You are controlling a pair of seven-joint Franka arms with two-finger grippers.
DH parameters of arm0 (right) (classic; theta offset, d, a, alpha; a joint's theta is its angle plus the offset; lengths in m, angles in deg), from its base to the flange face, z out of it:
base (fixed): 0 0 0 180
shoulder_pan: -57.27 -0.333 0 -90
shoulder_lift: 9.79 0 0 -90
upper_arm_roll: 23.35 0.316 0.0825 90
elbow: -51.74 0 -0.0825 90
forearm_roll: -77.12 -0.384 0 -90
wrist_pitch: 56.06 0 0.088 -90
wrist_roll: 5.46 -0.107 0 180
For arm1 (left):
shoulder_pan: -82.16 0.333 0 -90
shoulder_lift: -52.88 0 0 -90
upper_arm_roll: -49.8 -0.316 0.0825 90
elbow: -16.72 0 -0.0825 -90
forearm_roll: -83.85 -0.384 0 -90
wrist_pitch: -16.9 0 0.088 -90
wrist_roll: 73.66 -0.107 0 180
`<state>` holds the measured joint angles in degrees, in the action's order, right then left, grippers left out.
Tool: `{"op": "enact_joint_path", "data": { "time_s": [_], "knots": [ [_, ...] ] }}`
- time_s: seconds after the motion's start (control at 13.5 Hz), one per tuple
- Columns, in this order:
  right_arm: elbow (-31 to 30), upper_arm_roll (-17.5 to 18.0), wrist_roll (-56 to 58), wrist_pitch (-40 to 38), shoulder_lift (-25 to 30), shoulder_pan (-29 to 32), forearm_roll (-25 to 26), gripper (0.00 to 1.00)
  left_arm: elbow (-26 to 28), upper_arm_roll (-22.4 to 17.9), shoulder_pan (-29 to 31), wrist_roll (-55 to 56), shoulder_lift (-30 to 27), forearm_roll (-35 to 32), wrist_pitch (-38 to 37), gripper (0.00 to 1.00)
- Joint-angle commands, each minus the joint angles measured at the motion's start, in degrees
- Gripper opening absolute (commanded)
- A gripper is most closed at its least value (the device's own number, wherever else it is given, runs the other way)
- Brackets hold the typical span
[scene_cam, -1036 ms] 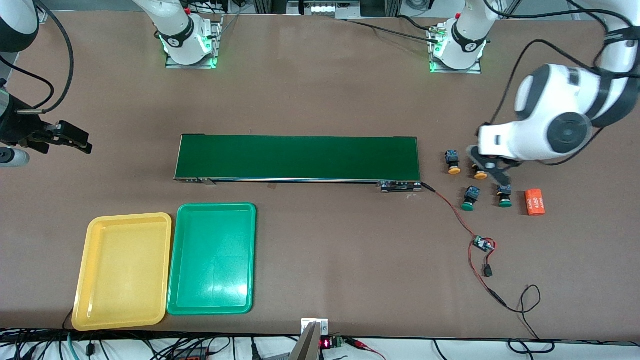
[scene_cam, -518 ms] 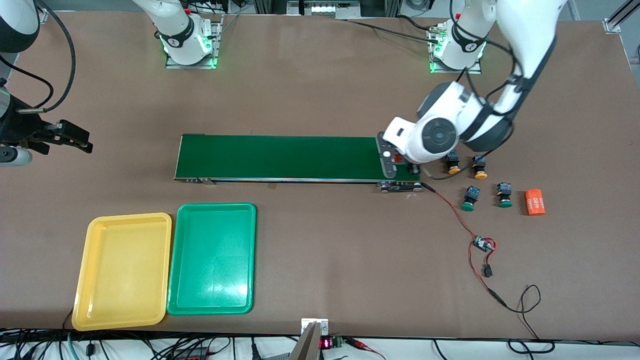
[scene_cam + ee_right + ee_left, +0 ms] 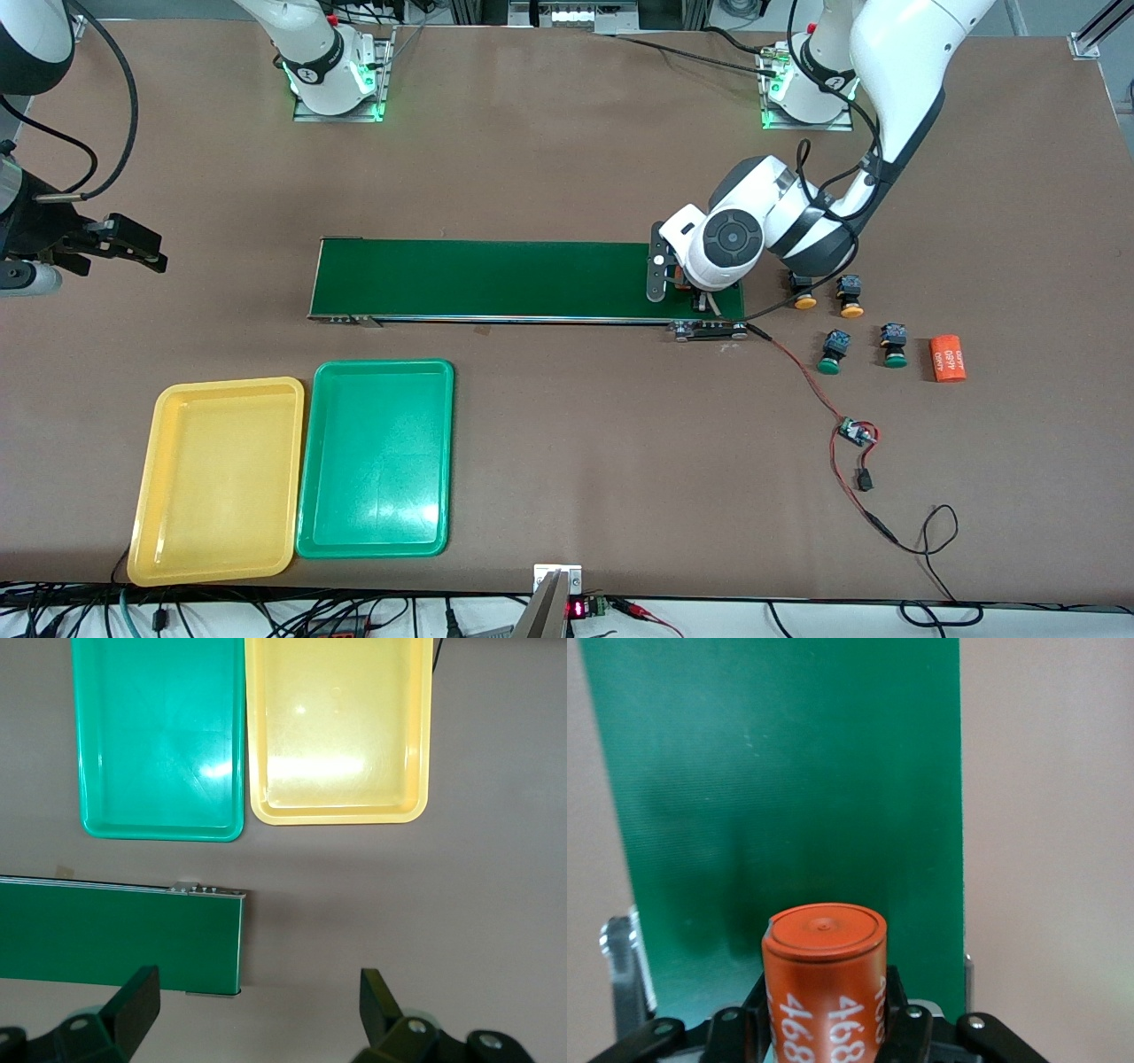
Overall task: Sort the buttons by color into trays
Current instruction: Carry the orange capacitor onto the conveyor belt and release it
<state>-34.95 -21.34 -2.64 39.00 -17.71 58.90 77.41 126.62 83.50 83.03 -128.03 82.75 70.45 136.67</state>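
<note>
- Holding an orange cylinder (image 3: 824,983) in my left tool (image 3: 682,288), over the conveyor belt (image 3: 496,279) end nearest the buttons (image 3: 846,323).
- Right tool (image 3: 257,1010) waits wide, over bare desk (image 3: 567,159) beside the belt's tray-side end.

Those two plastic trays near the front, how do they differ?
Colour: the yellow tray against the green tray. Place: the yellow tray lies closer to the right arm's end of the table; the green tray sits beside it, nearer the conveyor belt. The yellow tray also reaches a little nearer the front camera. Shared: both are shallow rectangles with rounded corners, alike in size, lying flat and holding no buttons yet.
</note>
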Motion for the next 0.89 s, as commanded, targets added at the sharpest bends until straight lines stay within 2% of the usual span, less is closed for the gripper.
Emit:
{"op": "enact_joint_path", "data": {
  "time_s": [0.0,0.22,0.52,0.81],
  "knots": [
    [-0.1,0.1,1.5,-0.9,0.3,0.3,-0.8,1.00,0.8,0.1,0.4,-0.6,-0.9,-1.1,1.0,1.00],
    [-0.2,0.1,3.3,-1.6,0.4,0.0,-0.7,1.00,-0.6,0.1,0.9,1.3,-4.2,-1.1,-2.9,1.00],
    [-0.2,0.0,3.3,-1.9,0.4,0.3,-0.7,1.00,-5.0,-0.5,1.1,4.8,-5.8,-1.1,-11.1,1.00],
    [-0.2,0.0,3.3,-1.9,0.3,0.4,-0.7,1.00,-5.7,-0.4,2.0,9.1,-6.8,-1.1,-11.8,1.00]
  ]
}}
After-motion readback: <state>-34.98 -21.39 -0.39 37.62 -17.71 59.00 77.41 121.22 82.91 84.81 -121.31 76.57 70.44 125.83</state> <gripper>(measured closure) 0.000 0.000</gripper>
